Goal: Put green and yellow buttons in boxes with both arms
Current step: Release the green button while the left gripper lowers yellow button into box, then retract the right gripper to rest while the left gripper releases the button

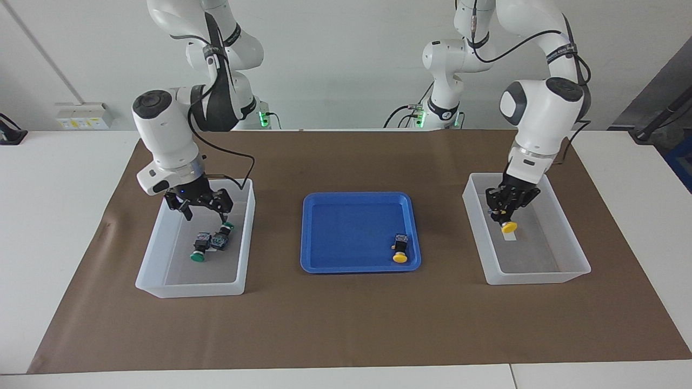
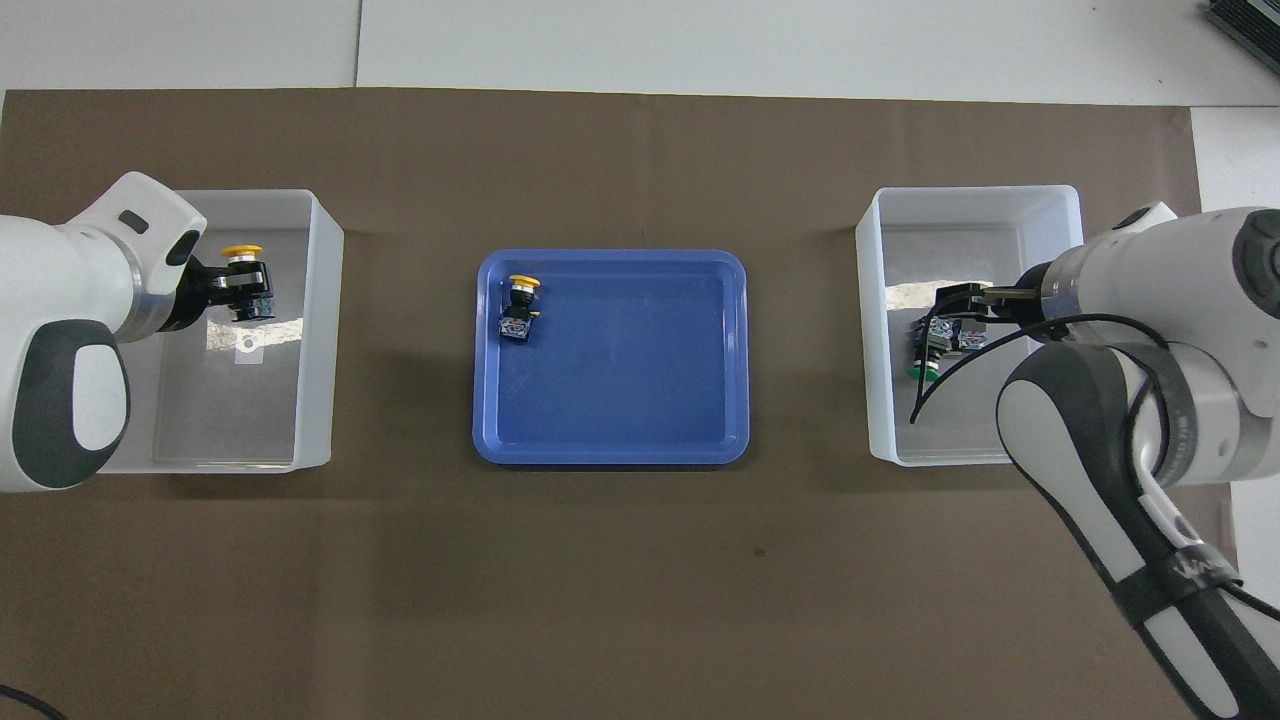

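Note:
My left gripper [image 1: 505,217] is shut on a yellow button [image 1: 508,227] and holds it over the box [image 1: 540,279] at the left arm's end; it also shows in the overhead view [image 2: 236,277]. My right gripper [image 1: 205,215] is open over the box [image 1: 189,290] at the right arm's end, just above two green buttons. One green button [image 1: 199,250] lies on the box floor, and the other green button [image 1: 223,236] lies beside it under one fingertip. A second yellow button [image 1: 400,251] lies in the blue tray [image 1: 324,237].
The blue tray [image 2: 610,440] sits mid-table between the two boxes [image 2: 318,380] [image 2: 880,420], all on a brown mat [image 1: 346,324]. A small white sticker [image 1: 510,237] lies on the floor of the box under the held yellow button.

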